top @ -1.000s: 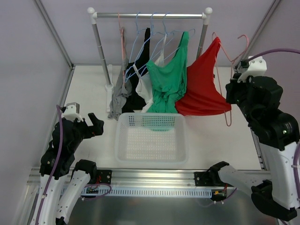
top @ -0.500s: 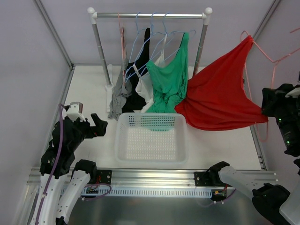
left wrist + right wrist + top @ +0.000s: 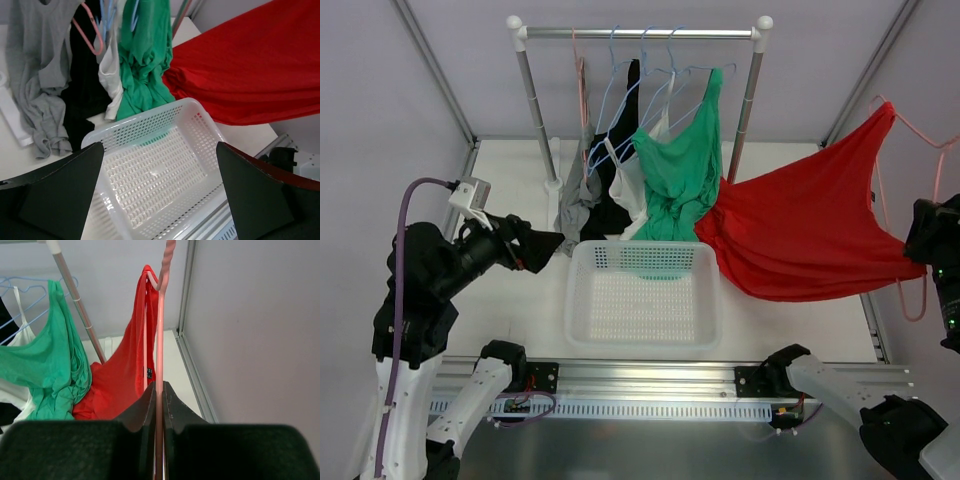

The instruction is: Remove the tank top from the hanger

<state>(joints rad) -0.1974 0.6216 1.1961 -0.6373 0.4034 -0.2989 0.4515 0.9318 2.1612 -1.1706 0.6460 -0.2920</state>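
The red tank top [image 3: 810, 240] hangs stretched from a pink hanger [image 3: 912, 296] at the far right, clear of the rail. Its lower end lies by the basket's far right corner. My right gripper [image 3: 926, 232] is shut on the hanger's wire; in the right wrist view the pink hanger [image 3: 160, 335] runs straight up between the closed jaws of that gripper [image 3: 159, 387], with the red tank top [image 3: 125, 375] draped beyond. My left gripper [image 3: 545, 245] stands open, left of the white basket [image 3: 576, 300]. In the left wrist view it [image 3: 160, 192] looks down into the basket [image 3: 150, 112].
A clothes rack [image 3: 640, 33] at the back holds blue hangers with a green top [image 3: 680, 170], a white one and a black one, and a pink hanger with a grey one [image 3: 575, 205]. Its right post [image 3: 748, 95] stands next to the red cloth. Cage walls close both sides.
My right arm has swung right and up, carrying the hanger and pulling the red tank top out sideways. My left arm has risen and turned toward the basket.
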